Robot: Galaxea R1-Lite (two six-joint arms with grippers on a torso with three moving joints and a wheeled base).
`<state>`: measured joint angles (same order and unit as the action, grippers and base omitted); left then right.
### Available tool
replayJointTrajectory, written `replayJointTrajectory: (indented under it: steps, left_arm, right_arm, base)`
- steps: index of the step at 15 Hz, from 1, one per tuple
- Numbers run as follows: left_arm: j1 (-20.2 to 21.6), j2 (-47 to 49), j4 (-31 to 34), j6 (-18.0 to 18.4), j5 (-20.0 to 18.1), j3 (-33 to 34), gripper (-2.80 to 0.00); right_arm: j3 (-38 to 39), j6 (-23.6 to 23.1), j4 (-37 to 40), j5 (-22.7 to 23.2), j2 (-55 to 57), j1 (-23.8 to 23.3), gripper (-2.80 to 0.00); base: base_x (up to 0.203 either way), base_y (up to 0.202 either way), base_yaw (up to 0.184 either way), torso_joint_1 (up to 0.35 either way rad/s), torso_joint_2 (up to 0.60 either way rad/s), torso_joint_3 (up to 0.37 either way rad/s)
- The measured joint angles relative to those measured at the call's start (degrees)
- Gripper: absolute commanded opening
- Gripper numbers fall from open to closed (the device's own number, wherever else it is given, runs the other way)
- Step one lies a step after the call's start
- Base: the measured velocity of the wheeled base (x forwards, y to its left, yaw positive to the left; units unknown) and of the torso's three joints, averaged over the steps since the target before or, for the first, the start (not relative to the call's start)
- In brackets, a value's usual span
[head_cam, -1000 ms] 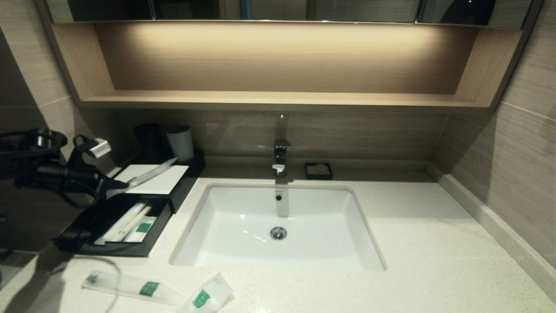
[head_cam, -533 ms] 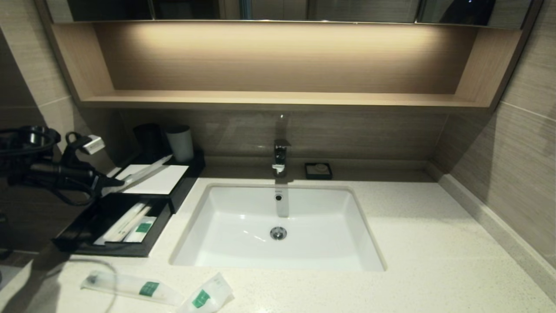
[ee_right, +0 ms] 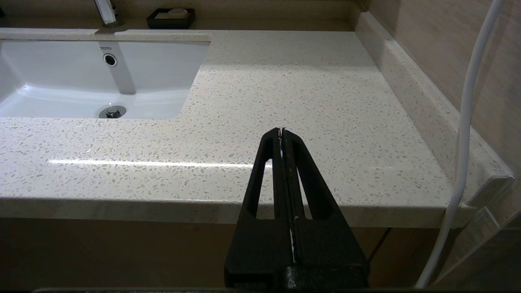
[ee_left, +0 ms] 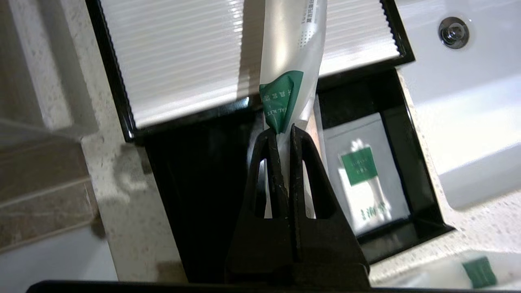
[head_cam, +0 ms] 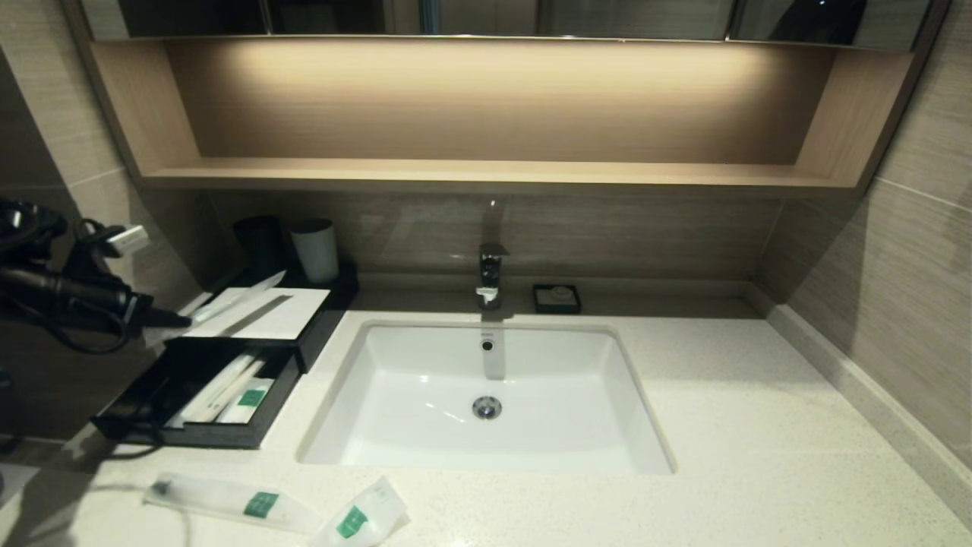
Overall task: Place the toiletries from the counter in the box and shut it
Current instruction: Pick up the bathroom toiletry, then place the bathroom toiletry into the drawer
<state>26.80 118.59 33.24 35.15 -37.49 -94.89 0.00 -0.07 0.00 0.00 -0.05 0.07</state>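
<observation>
Box [head_cam: 258, 319]: left of the sink [head_cam: 486, 395], drawer [head_cam: 190, 395] pulled out toward the front.
Drawer: sachets [head_cam: 228, 391] inside.
Counter [head_cam: 759, 425] front, left: two sachets [head_cam: 228, 501] side by side.
Soap dish [head_cam: 557, 298]: behind sink, right of tap [head_cam: 490, 277].

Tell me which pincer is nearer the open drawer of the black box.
Left. The left pincer hangs right above the drawer, shut on a long sachet. The right pincer is parked off the counter's far end, past the sink.
</observation>
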Motion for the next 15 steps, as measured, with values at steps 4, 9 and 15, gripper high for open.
replayJointTrajectory:
  steps: [4, 9, 15]
  left_arm:
    - [2.93, -4.20, 5.58, -0.56, 0.85, 0.29, -2.80]
    - [5.49, -9.66, 7.00, -2.01, 1.83, 5.52, -2.80]
    - [8.23, -17.76, 6.75, -3.17, 3.50, 15.45, -2.80]
  right_arm:
    - [0.00, 0.00, 0.00, 0.00, 0.00, 0.00, -2.80]
    - [0.00, 0.00, 0.00, 0.00, 0.00, 0.00, -2.80]
    - [0.00, 0.00, 0.00, -0.02, 0.00, 0.00, -2.80]
  base:
    - [0.000, 0.000, 0.000, 0.000, 0.00, 0.000]
    - [0.000, 0.000, 0.000, 0.000, 0.00, 0.000]
    - [0.000, 0.000, 0.000, 0.000, 0.00, 0.000]
